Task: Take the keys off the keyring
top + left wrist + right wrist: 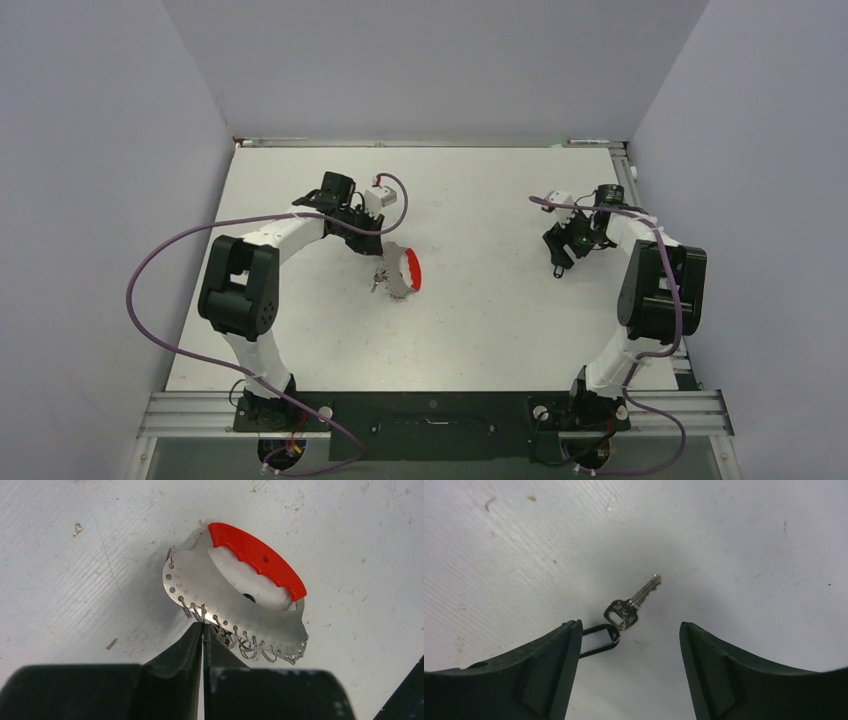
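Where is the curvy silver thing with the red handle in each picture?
Top external: the curved silver keyring band with a red grip lies near the middle, at the left hand.
Left wrist: fills the upper middle, above the hand's closed black fingertips.
Right wrist: not in it.
Shared landmark: the left hand's tips at the band's silver edge.

In the left wrist view the pressed-together tips of the left gripper (202, 630) cover the spot where they meet the lower edge of the keyring (210, 587), so which wire ring lies between them cannot be made out. In the right wrist view a dark rectangular loop (599, 639) just beside the key (631, 605) runs behind one finger of the right gripper (629, 626); its far end is hidden and what it is cannot be told. From the top camera that key is too small to see.
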### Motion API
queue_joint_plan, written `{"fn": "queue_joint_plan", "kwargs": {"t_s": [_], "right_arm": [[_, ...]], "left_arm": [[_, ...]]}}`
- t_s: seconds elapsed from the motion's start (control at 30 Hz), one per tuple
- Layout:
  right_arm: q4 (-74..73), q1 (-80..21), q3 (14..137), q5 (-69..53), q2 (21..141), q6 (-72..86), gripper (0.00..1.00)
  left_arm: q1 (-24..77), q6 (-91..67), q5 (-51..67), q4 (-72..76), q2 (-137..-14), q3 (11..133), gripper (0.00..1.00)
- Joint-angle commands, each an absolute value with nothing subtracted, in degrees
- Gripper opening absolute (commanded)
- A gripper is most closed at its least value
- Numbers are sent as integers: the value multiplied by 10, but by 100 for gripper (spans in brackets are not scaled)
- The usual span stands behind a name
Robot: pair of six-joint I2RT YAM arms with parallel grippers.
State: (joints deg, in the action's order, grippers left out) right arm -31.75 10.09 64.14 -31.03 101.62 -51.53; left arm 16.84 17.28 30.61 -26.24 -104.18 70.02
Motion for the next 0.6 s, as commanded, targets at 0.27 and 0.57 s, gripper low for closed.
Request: {"fn": "queue_joint_plan", "kwargs": {"t_s": [0.27, 0.57], "right_arm": [[-171, -45, 662, -419, 889, -313, 90], [70, -85, 608, -545, 904, -27, 90]], "left_arm": [[171, 32, 390, -182, -988, 659, 0], [170, -68, 423, -128, -966, 613, 0]]}}
